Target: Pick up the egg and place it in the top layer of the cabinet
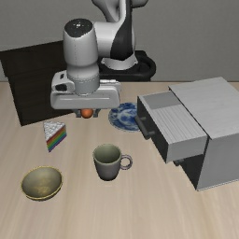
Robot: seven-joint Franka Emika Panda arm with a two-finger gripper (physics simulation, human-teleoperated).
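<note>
Egg [87, 113] between plate [122, 117] and, apparently, cake slice [56, 137]

Muted greys and olives over a pale beige wooden worktop [84, 213].
The small round egg [87, 113] is orange-brown. The boxy cabinet [210, 117] is plain grey, and the round plate [124, 117] has a blue-and-white pattern. The cake wedge [55, 137] shows rainbow stripes. The glazed mug [108, 161] and shallow bowl [41, 183] are olive-green. The robot arm [82, 47] is white and grey.
</note>
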